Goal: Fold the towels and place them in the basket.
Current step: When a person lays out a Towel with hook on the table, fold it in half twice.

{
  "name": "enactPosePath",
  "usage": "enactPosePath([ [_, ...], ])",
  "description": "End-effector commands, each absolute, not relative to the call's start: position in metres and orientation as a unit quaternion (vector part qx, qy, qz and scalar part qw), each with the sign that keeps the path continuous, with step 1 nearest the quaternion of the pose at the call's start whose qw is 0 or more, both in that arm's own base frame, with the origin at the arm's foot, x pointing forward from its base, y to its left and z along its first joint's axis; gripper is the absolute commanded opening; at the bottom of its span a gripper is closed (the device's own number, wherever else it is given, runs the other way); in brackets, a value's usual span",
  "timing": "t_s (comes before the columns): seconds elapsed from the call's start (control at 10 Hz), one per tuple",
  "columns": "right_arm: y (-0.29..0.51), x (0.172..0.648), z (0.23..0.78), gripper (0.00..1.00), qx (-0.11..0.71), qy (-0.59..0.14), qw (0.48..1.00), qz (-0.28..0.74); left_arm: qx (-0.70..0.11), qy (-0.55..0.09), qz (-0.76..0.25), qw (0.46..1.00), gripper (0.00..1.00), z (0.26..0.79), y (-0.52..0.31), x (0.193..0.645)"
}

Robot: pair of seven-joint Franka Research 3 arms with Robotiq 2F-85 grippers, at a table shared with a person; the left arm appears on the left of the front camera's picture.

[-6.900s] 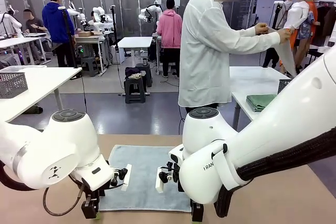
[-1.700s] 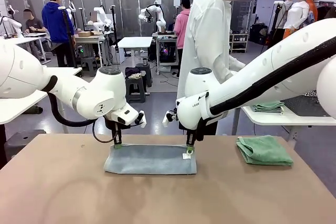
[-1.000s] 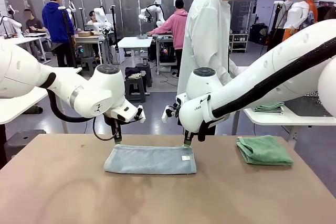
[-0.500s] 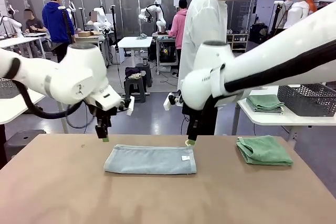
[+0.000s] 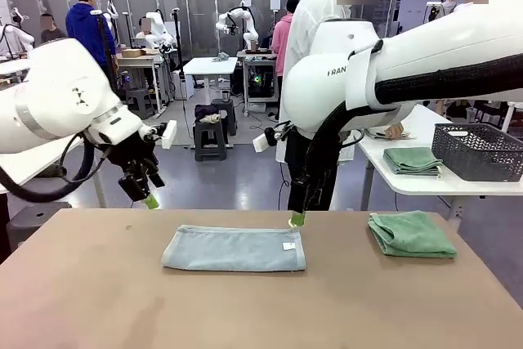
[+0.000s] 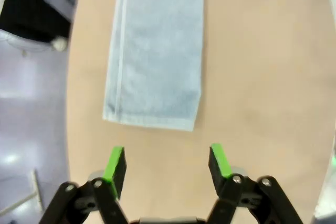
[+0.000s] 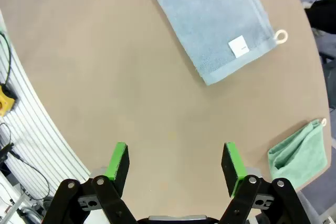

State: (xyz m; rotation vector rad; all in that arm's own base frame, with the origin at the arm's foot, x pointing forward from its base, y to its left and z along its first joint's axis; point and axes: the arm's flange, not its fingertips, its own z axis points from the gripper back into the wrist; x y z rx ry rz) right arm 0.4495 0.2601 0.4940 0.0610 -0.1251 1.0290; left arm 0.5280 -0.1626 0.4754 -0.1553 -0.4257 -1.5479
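Note:
A pale blue-grey towel (image 5: 233, 248) lies folded into a long strip at the middle of the brown table (image 5: 98, 300), its small white tag (image 5: 288, 246) near the right end. A mint green towel (image 5: 411, 234) lies folded to its right. My left gripper (image 5: 149, 200) hangs open above the table, off the strip's left end (image 6: 157, 51). My right gripper (image 5: 297, 218) hovers open well above the strip's right end. The right wrist view shows both towels, blue-grey (image 7: 210, 19) and green (image 7: 299, 153). A dark mesh basket (image 5: 478, 151) stands on a white side table at the right.
A person in a white coat (image 5: 315, 30) stands beyond the table's far edge, behind my right arm. The white side table (image 5: 409, 181) also carries a folded green cloth (image 5: 411, 158). Bare tabletop lies in front of the towels.
Both grippers let go of the folded blue-grey towel and rose. The left one swung away to the left; the right one stayed over the strip's right end.

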Motion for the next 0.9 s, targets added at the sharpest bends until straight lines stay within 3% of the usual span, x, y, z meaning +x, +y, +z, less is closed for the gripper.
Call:
enactPosePath([
  [0.0,0.253,0.462,0.495,0.88,0.014,-0.078,0.852,0.517,-0.189,-0.237,-0.673,0.675,0.8,0.458,-0.135,0.521],
  [0.3,0.256,0.456,0.496,0.89,0.02,-0.068,0.861,0.503,-0.286,-0.297,-0.635,0.653,0.8,0.427,-0.102,0.521],
  [0.8,0.292,0.459,0.431,0.89,0.104,-0.092,0.969,0.204,-0.323,-0.314,-0.612,0.65,0.8,0.401,-0.082,0.517],
])
